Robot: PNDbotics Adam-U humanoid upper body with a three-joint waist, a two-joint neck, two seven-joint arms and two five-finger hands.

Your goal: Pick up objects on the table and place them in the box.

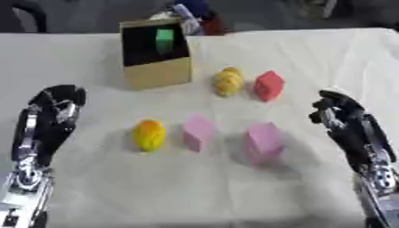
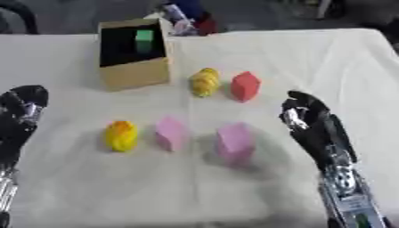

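Note:
A cardboard box (image 1: 156,71) stands at the back left of the table, with a green block (image 1: 164,39) inside it. To the right of it lie a yellow rounded object (image 1: 228,81) and a red block (image 1: 268,85). Closer to me sit a yellow-orange rounded object (image 1: 148,135), a small pink block (image 1: 198,132) and a larger pink block (image 1: 263,142). My left hand (image 1: 53,116) hangs at the left edge, fingers relaxed and holding nothing. My right hand (image 2: 310,124) is at the right, beside the larger pink block, fingers loosely curled at the tips and holding nothing.
A white cloth (image 1: 195,187) covers the table. Dark and coloured items (image 1: 191,13) stand beyond the table's far edge behind the box.

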